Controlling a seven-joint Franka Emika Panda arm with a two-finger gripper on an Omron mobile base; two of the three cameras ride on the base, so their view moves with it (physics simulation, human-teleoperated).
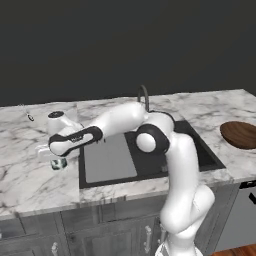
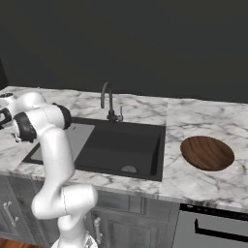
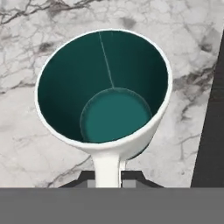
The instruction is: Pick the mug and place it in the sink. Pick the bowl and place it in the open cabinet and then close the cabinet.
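white mug teal inside, dark-brown wooden bowl, black sink, grey-veined marble counter

Flat, even rendered light; no clear source. Background wall near black, unlit. Marble counter bright, no glare. Shadows faint, soft. Base views coarse, slightly blurred. Hand view sharper; mug interior evenly lit. No edge distortion noted.

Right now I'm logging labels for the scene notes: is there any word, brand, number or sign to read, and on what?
None can be read.
The mug: plain teal inside, white rim, no print.
The bowl, the sink and the marble counter: no lettering or marks.
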